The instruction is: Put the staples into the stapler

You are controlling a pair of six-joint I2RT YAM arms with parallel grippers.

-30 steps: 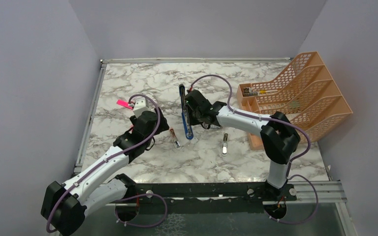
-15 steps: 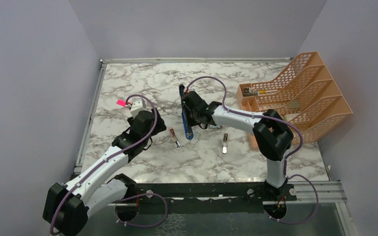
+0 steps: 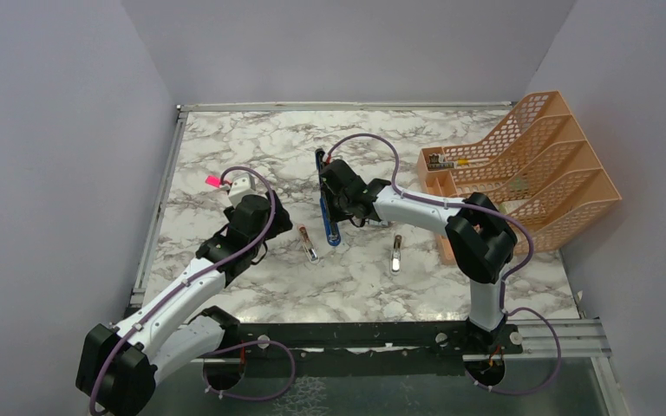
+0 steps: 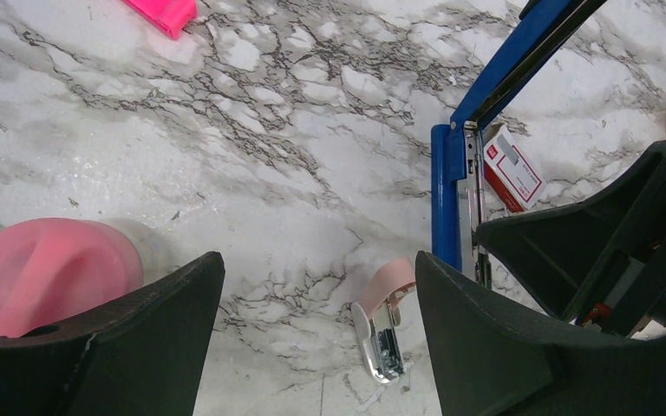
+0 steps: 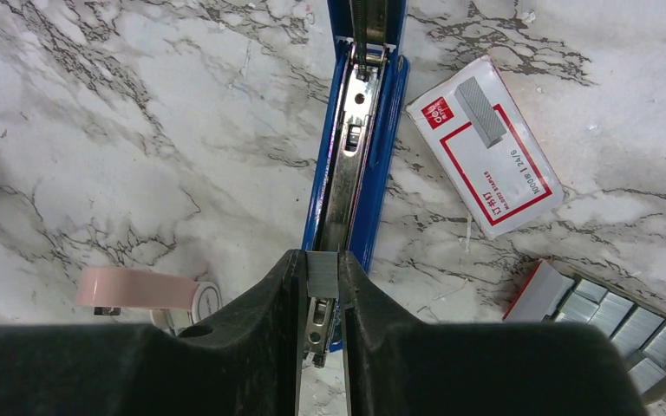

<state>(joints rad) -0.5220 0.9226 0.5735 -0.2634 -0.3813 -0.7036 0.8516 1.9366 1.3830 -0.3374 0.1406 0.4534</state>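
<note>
The blue stapler [image 5: 373, 156] lies open on the marble table, its silver inner rail facing up; it also shows in the top view [image 3: 323, 186] and the left wrist view [image 4: 444, 186]. My right gripper [image 5: 322, 264] is shut on a small grey block of staples [image 5: 322, 276] and holds it just over the near end of the rail. The red-and-white staple box sleeve [image 5: 486, 143] lies right of the stapler, and its tray with several grey blocks [image 5: 607, 322] lies nearer. My left gripper [image 4: 316, 269] is open and empty, left of the stapler.
A pink staple remover [image 4: 383, 316] lies between the left fingers, beside the stapler. A second one [image 3: 395, 254] lies nearer the front. A pink round object [image 4: 43, 269] and a bright pink piece [image 4: 163, 13] lie to the left. An orange file rack [image 3: 520, 173] stands at the right.
My right gripper has shifted slightly left and away, over the stapler, still holding the staples. The left arm has barely moved.
</note>
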